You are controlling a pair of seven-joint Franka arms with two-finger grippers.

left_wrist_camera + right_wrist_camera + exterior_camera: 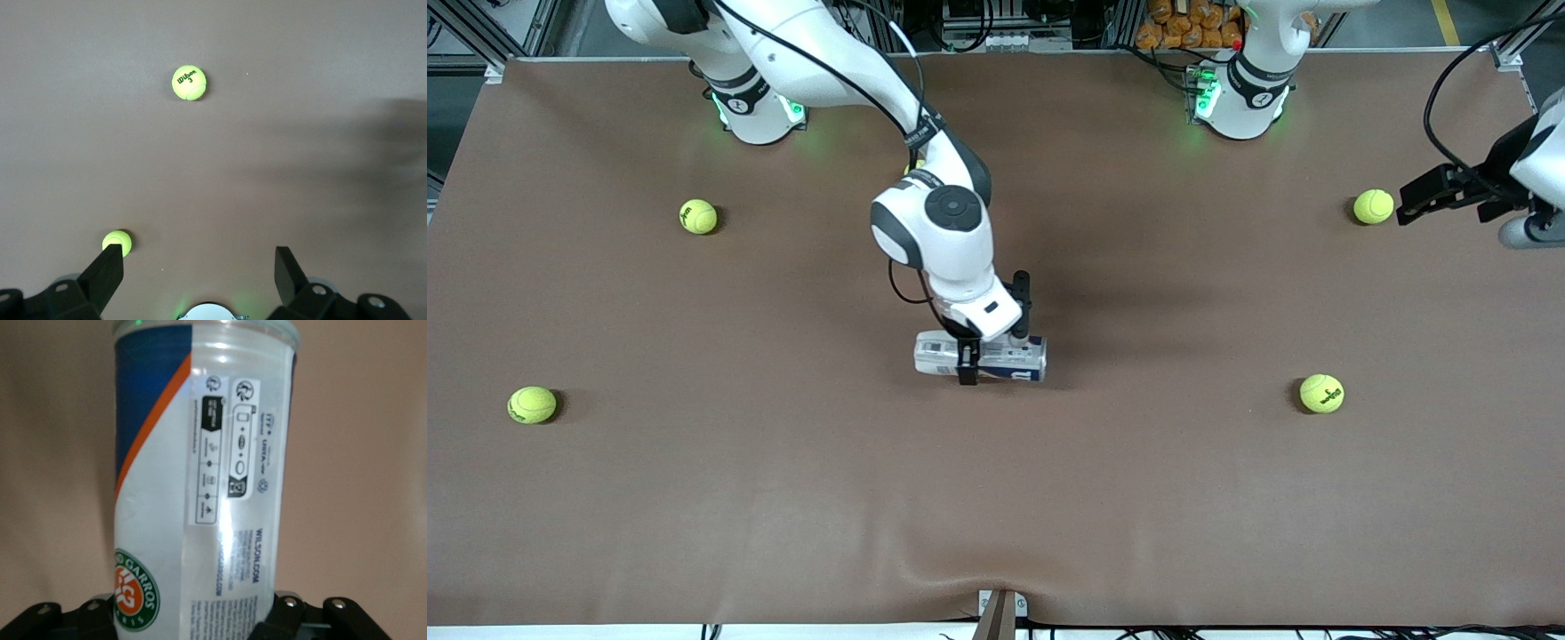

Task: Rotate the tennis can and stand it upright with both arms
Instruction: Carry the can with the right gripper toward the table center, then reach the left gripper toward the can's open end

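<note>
The tennis can [980,356] was held on its side above the middle of the brown worktop [1049,498], long axis running between the two arms' ends of the worktop. In the front view the right gripper [971,364] came down on it from above, around mid-length, jaws closed on the can's body. The right wrist view showed the can [200,487] filling the frame between the black jaw mounts: white label with small print, a blue field edged by an orange stripe, a round green and orange emblem, clear plastic toward the rim.

The left arm waited at its own end of the worktop, raised. The left gripper [1427,194] hung over the worktop just beside a tennis ball [1373,206], jaws spread wide and holding nothing. The left wrist view showed both fingers [107,270] apart over bare worktop, one ball [117,241] close by a fingertip and a second ball [189,83] printed with a brand name and a 3.

Other balls noted: one [1321,393] toward the left arm's end, nearer the front camera; two toward the right arm's end [698,216] [532,404], well apart.
</note>
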